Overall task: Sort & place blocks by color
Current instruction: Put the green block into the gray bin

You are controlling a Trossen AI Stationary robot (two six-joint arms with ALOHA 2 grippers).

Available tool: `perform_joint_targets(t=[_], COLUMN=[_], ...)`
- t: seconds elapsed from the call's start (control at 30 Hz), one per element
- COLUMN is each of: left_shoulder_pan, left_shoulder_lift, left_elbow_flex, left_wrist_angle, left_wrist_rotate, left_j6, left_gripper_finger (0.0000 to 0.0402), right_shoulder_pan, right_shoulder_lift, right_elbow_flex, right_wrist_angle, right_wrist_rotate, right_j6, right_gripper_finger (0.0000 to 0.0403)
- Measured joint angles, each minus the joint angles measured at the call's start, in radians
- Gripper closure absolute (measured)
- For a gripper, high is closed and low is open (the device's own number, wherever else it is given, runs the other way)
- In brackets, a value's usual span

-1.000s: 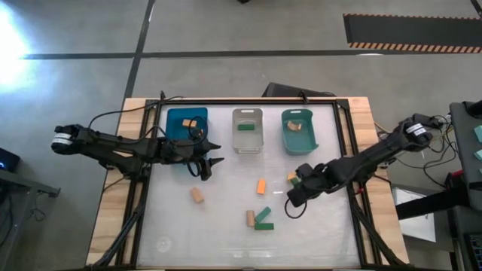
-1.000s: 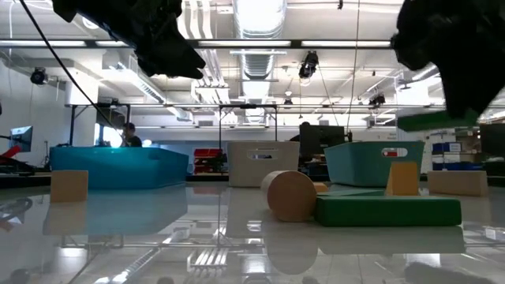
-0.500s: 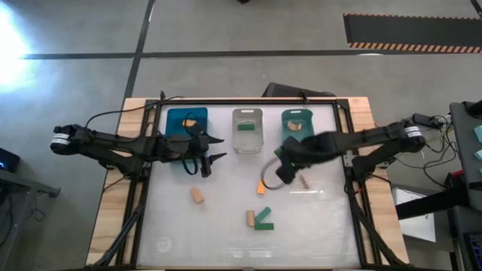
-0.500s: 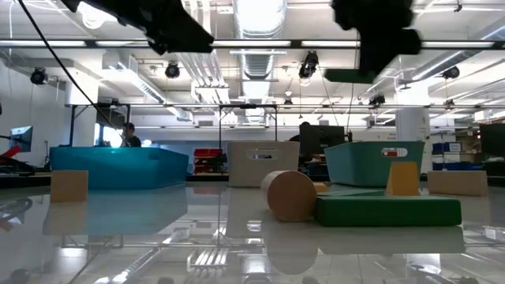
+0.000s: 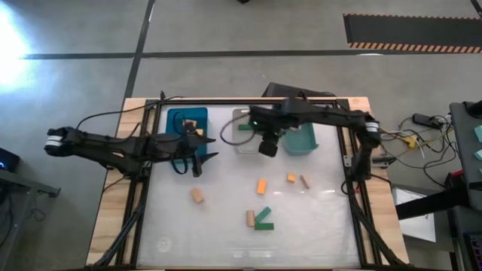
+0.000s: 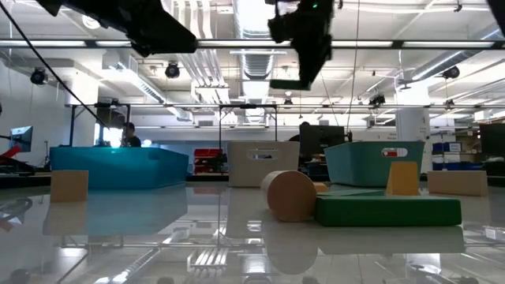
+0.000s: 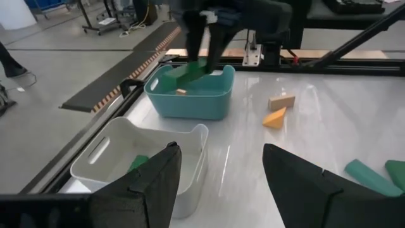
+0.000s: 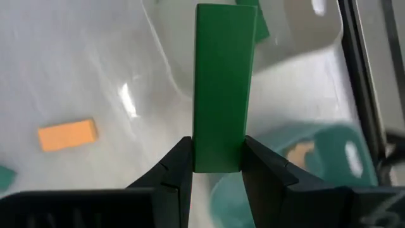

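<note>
- right tool (image 8: pixel 217 166) pinches a green bar (image 8: pixel 218 82) above the clear bin (image 5: pixel 247 141), which already has green.
- left tool (image 5: pixel 202 156) waits spread by the blue bin (image 5: pixel 178 119).

Blue bin (image 5: pixel 178 119), clear bin (image 7: pixel 120 158), teal bin (image 5: pixel 303 141).

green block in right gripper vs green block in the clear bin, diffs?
Support: the green block in the right gripper is clamped between the fingers of the right gripper, off the table; the green block in the clear bin rests inside the clear bin.
Position: the held one hangs between the clear bin and the teal bin.
Free or gripped: only the held one is touched by an arm.
Shared: both dark green.
</note>
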Motion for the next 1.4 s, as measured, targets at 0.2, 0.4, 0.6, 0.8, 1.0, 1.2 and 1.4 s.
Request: perform_joint_targets(t=[0.2,0.4,0.6,0.8,1.0,1.2,1.4], left_shoulder_pan=[0.0,-0.001,-0.001,-0.001,0.0,0.0,0.0], left_shoulder_lift=[-0.057,-0.076,-0.085,-0.084,-0.087,-0.083,-0.083], left_elbow_flex=[-0.024,-0.028,-0.034,-0.034,-0.035,-0.035,-0.035], left_wrist_angle=[-0.003,-0.001,-0.004,0.0,-0.002,-0.002,-0.001], left_wrist_rotate=[0.0,0.0,0.0,0.0,0.0,0.0,0.0], left_j6=[-0.001,-0.001,0.0,0.0,0.0,0.001,0.001], left_gripper_finger=[0.0194,0.0194,0.0194,0.0194,0.0194,0.0194,0.0194], right_shoulder_pan=[-0.066,-0.113,-0.153,-0.193,-0.213,-0.218,-0.219], right_shoulder_lift=[0.112,0.218,0.323,0.402,0.446,0.477,0.493], right_elbow_flex=[0.128,0.211,0.263,0.283,0.275,0.271,0.266], right_wrist_angle=[-0.006,0.0,0.009,0.039,0.079,0.079,0.083], right_wrist_rotate=[-0.067,-0.077,-0.091,-0.188,-0.222,-0.262,-0.265], right_j6=[-0.346,-0.5,-0.555,-0.562,-0.57,-0.562,-0.562], right_gripper_finger=[0.0307,0.0307,0.0307,0.0307,0.0307,0.0303,0.0302])
